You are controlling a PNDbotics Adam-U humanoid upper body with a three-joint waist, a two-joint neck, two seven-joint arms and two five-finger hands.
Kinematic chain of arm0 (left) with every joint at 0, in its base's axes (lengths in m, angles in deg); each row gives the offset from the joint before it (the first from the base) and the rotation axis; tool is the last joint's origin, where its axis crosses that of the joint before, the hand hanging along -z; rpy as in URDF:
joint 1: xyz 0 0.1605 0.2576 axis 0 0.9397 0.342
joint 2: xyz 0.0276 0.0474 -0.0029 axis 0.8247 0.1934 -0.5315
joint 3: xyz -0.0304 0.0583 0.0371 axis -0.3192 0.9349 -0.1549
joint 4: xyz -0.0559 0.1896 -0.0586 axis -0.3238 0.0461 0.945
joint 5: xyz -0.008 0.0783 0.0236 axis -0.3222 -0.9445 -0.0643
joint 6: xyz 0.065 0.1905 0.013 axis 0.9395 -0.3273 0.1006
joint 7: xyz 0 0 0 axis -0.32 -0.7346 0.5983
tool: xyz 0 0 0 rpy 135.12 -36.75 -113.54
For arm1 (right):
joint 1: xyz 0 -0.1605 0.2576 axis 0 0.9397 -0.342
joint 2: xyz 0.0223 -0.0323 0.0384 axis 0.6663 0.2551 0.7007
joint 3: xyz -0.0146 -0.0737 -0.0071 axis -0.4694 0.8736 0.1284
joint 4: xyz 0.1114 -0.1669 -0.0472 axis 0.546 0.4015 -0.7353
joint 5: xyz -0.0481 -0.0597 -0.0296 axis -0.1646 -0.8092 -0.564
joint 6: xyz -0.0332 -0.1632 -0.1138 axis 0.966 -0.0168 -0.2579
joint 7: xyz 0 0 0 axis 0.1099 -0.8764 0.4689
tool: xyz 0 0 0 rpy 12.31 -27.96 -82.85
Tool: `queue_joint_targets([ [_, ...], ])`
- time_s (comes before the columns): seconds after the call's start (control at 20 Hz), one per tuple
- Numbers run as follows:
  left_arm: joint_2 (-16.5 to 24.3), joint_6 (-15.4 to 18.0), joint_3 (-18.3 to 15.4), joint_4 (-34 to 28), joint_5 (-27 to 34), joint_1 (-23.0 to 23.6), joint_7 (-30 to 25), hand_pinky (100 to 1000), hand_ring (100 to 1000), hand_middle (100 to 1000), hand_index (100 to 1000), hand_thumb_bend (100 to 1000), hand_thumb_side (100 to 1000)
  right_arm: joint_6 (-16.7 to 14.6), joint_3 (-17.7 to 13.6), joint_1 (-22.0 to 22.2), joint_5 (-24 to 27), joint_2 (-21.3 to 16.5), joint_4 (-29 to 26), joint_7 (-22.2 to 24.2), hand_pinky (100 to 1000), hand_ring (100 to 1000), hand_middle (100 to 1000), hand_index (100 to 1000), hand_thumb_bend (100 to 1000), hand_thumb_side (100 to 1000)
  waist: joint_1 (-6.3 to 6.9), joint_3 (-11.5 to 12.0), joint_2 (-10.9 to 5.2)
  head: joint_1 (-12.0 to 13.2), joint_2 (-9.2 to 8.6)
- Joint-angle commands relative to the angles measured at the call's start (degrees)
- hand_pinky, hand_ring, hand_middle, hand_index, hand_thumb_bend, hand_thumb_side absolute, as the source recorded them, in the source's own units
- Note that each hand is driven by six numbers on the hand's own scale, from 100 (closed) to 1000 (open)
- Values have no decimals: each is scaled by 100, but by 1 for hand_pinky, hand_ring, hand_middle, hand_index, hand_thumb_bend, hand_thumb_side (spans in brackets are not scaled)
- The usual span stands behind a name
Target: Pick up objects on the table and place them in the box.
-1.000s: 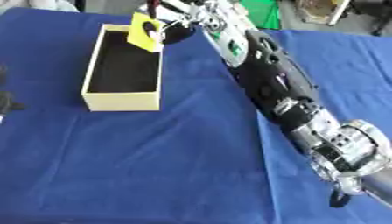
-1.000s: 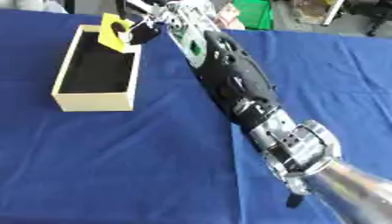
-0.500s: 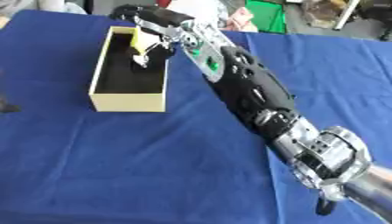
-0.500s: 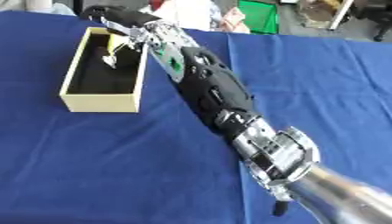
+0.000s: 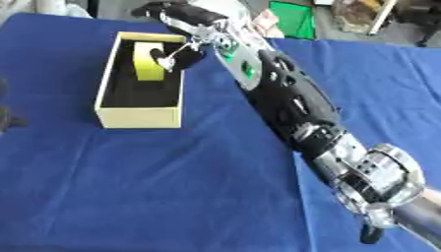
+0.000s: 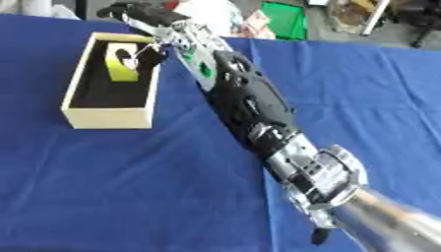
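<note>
A pale yellow box (image 5: 140, 118) with a black inside stands at the far left of the blue table. A yellow object (image 5: 147, 63) sits upright inside its far end. My right arm stretches from the lower right across the table, and my right hand (image 5: 182, 47) hangs over the box's far right rim. Its fingers curl down into the box around the yellow object. At the left edge of the left eye view a dark bit of my left hand (image 5: 7, 120) shows, too little to read.
Blue cloth (image 5: 129, 197) covers the whole table, with open room in front of the box and to its right. Beyond the far edge stand a green item (image 5: 295, 17) and other clutter.
My right hand has carried the yellow object from above the box's far rim down into the box. The camera has shifted a little.
</note>
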Motion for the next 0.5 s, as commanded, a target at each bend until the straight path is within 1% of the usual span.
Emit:
queue_joint_targets([
  [0.05,80,9,-80,-72,-29,-23,43,695,1000,895,924,528,662,-30,8,-11,415,-381,-511,-17,929,1000,926,1000,100,146,44,-84,-76,92,-50],
  [0.1,86,10,-92,-73,-35,-14,52,695,1000,895,924,528,662,-46,21,64,562,-498,-686,-23,926,999,923,1000,100,124,43,-139,-69,131,-54],
  [0.15,91,11,-104,-74,-40,-5,62,695,1000,895,924,528,663,-47,36,146,717,-616,-866,-23,925,998,922,1000,100,144,41,-182,-63,163,-56],
  [0.3,107,7,-133,-69,-58,36,90,695,1000,895,924,529,666,7,53,443,1155,-1009,-1444,-33,923,991,915,1000,100,140,34,-330,-47,239,-40],
  [0.5,102,9,-148,-66,-74,52,100,695,1000,894,924,528,666,158,-22,934,1553,-1539,-2151,-72,919,989,898,1000,100,140,37,-500,-34,313,-50],
])
